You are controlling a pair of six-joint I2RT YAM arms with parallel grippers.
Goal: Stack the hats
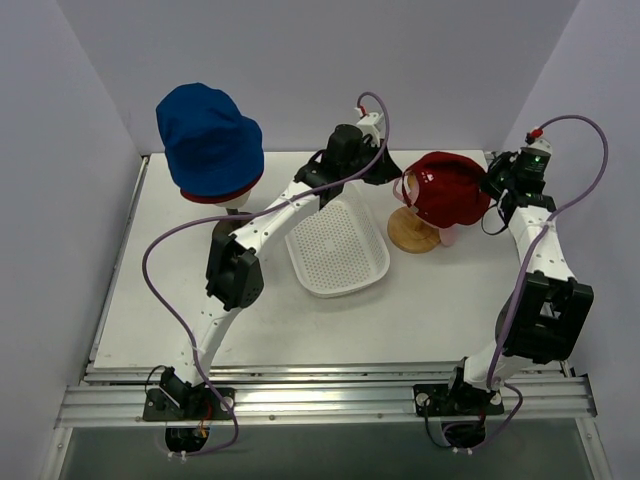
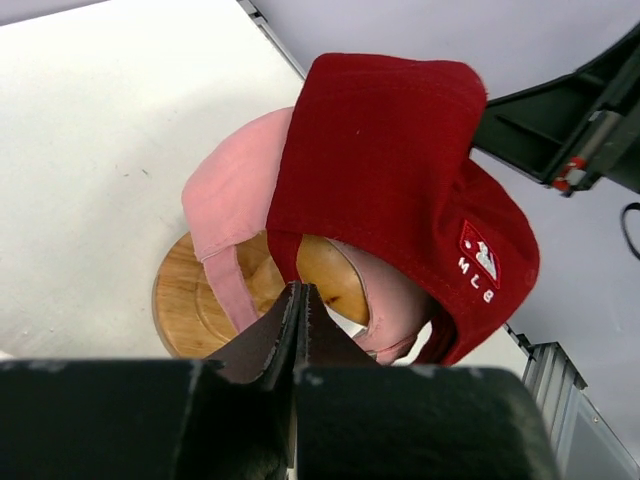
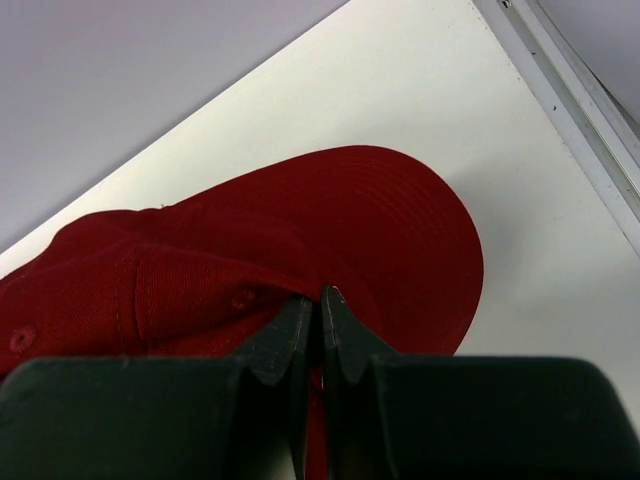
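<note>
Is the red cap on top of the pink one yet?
On. The red cap drapes over the pink cap, whose crown peeks out beneath it.

I count four hats from here: two bucket hats, the blue bucket hat [image 1: 210,140] and the dark red bucket hat [image 1: 215,196], and two peaked caps, the red peaked cap [image 1: 445,188] and the pink peaked cap [image 2: 228,200]. There is one white basket [image 1: 335,250], one wooden stand [image 1: 408,238], and two arms, the left arm [image 1: 270,225] and the right arm [image 1: 540,262].

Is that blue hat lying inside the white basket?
No, the blue hat sits raised up at the table's far left, well apart from the white basket in the middle.
</note>
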